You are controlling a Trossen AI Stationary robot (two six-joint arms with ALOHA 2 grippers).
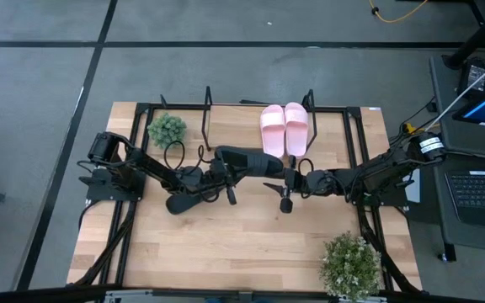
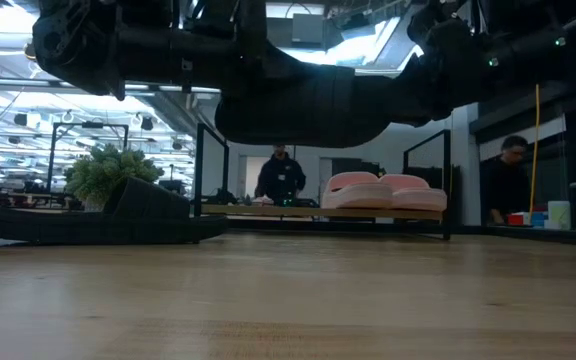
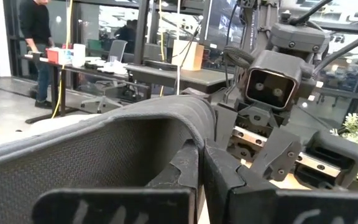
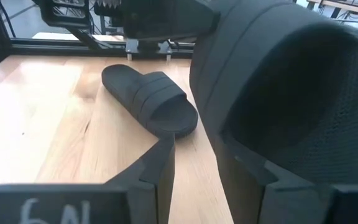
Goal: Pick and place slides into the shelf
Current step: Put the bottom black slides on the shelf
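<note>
Black slide (image 1: 247,160) hangs in mid-air over the middle of the table (image 1: 226,252), and both arms are at it. The left gripper (image 1: 226,172) is clamped tight on the strap edge, which the left wrist view shows pinched between its fingers (image 3: 185,168). From the other side, the right gripper (image 1: 289,178) has its jaws partly open around the sandal's far end, one finger (image 4: 160,162) standing clear beside the dark mesh; whether it actually presses on the slide cannot be told. It looks like a handover or a re-grip in the air. The second black slide (image 1: 188,202) lies flat on the wood below the left arm, waiting its turn. Over on the shelf (image 1: 205,109), the two pink slides (image 1: 285,128) sit side by side on the board's right half, touching, leaving the left half free. To do this step well, the right gripper should close squarely on the strap or sole before the left lets go, so the sandal doesn't twist or drop. Then carry it level, toe toward the rack, clear of the wire uprights, and set it down just beside the pink pair without nudging them. A small plant (image 1: 167,129) stands near the shelf's left end, and a bigger plant (image 1: 352,265) sits at the near right corner.
</note>
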